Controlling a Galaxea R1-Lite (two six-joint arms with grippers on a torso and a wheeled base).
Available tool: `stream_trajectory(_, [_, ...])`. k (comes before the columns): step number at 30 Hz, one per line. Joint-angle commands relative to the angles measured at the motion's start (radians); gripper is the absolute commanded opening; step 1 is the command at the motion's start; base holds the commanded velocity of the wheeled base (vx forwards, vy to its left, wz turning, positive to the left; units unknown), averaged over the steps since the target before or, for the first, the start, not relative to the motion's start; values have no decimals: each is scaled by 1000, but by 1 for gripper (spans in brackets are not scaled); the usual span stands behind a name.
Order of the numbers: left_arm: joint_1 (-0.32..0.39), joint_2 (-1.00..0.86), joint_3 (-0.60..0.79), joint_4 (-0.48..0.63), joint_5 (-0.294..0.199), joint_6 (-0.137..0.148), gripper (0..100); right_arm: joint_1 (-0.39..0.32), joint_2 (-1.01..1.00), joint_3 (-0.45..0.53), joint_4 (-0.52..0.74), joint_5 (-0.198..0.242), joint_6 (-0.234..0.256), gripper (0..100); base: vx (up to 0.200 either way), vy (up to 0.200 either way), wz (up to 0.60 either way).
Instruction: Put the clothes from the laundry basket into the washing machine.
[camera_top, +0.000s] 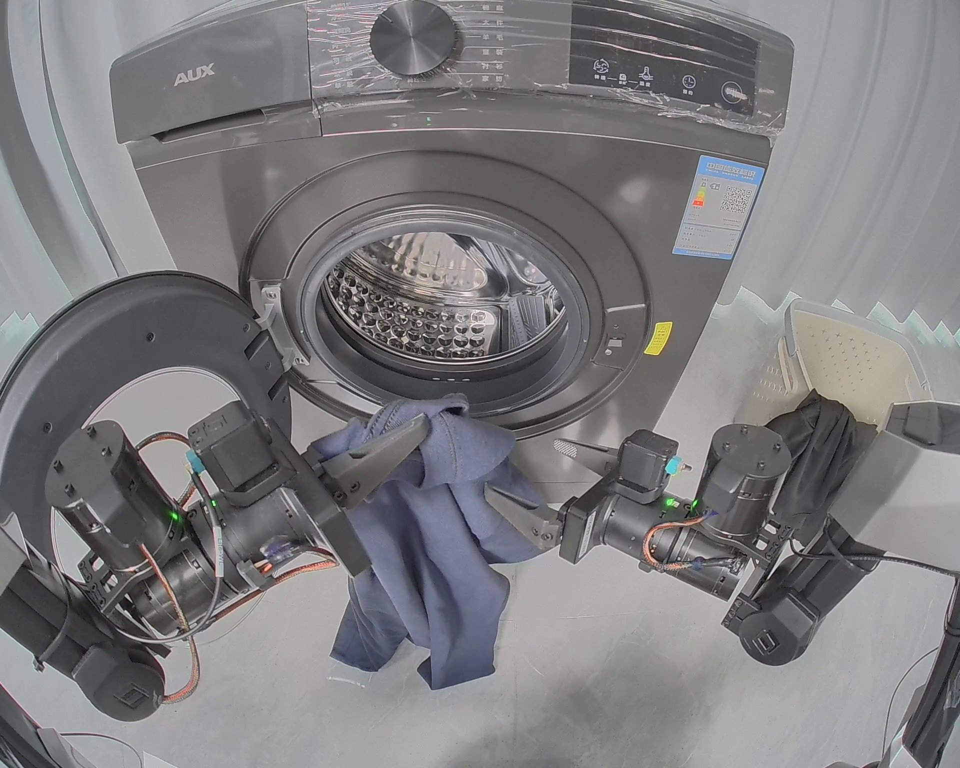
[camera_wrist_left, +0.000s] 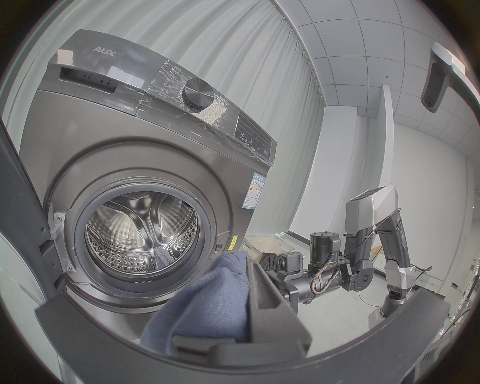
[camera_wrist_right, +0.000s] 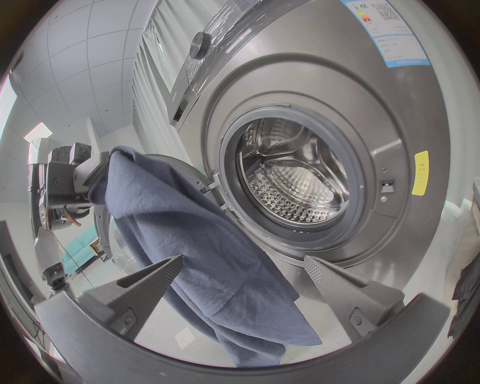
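While left end effector (camera_top: 418, 438) grips blue garment (camera_top: 440, 545), right end effector (camera_top: 530, 472) level, spread

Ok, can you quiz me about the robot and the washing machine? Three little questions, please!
1. True or false: the door of the washing machine stands open.
2. Fill in the missing word: the right gripper holds nothing, and its fingers are ____.
3. Pick one. The left gripper holds:
A) a white sock
B) the blue garment
C) nothing at all

Key: 1 true; 2 open; 3 B.
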Motion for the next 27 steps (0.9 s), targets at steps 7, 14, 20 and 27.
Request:
stream_trajectory(7, [2,0,2,0,0,0,0,4,70,-50,-1,107,-2,100,0,0,0])
stream_trajectory(14, [1,0,5,0,0,1,0,1,71,-63,-6,127,-3,100,0,0,0])
stream_trajectory(20, [-1,0,5,0,0,1,0,-2,88,-93,-59,166,-3,100,0,0,0])
stream_trajectory(27, [-1,0,5,0,0,0,0,8,114,-113,-65,175,-2,100,0,0,0])
